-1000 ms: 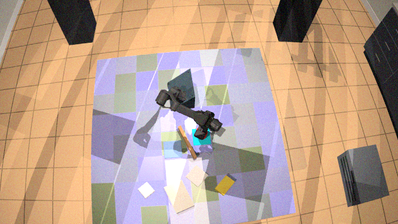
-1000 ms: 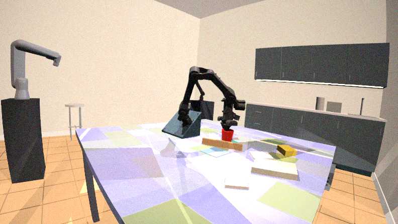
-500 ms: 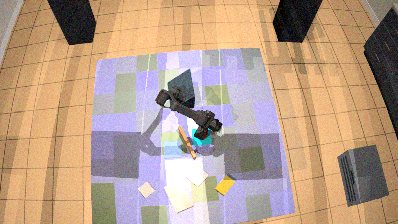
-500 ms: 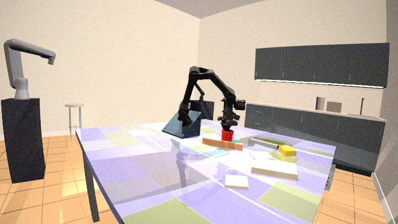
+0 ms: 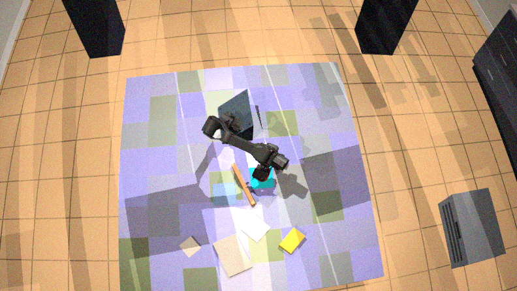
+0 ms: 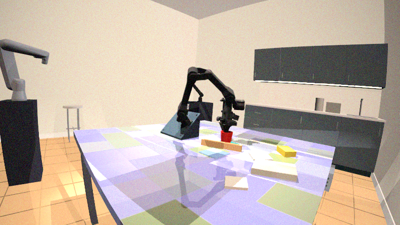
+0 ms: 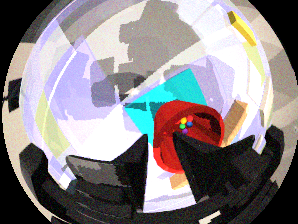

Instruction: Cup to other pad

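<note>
- The gripper (image 7: 158, 143) points straight down. Its jaws are partly apart and clamp nothing. In the wrist view, the two dark fingers appear to stand either side of the near wall of the cup's rim.
- The red cup (image 7: 197, 117) stands upright on the bright cyan pad (image 7: 174, 96), directly under the gripper. This looks like the release step, with the cup set down level so that nothing rolls out.
- The marbles (image 7: 185, 123) lie in a small coloured cluster at the bottom of the cup. They are small, and none shows outside the cup.
- There are two pads. The cyan pad is under the cup, and a paler blue pad (image 5: 223, 189) lies bare close by.
- One long wooden bar (image 5: 243, 184) lies between the two pads like a low barrier. It probably explains why the cup is gripped from above, so it can be carried over the bar.
- Farther out on the patchwork table (image 5: 151, 173) there is one yellow block (image 5: 291, 240).
- Near the yellow block are three pale flat pieces: a white one (image 5: 254, 224), a beige slab (image 5: 231, 254) and a small tan one (image 5: 189, 246). All of these lie well apart from the cup.
- The black arm's base (image 6: 179, 127) is mounted on the table, and a grey arm stands on a pedestal away from it.
</note>
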Controlling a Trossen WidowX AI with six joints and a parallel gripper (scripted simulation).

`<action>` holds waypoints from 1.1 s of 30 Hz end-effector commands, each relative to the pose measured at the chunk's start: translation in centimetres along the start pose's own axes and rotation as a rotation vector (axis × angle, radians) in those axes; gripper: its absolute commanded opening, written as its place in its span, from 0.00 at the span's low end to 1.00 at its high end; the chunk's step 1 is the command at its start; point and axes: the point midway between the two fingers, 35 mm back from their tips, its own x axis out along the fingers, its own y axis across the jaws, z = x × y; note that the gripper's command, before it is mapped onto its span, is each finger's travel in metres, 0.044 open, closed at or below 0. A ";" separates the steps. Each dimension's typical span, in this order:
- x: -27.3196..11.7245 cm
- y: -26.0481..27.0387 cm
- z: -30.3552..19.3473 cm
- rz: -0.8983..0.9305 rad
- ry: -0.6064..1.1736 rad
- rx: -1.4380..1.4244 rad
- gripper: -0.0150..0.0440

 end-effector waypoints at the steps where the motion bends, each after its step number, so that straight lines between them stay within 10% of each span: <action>1: -0.8 0.0 0.2 0.002 -0.005 0.006 0.47; 26: -4.5 0.0 0.0 -0.001 -0.005 0.001 0.47; 33: -4.1 0.0 0.0 -0.003 -0.002 -0.005 0.78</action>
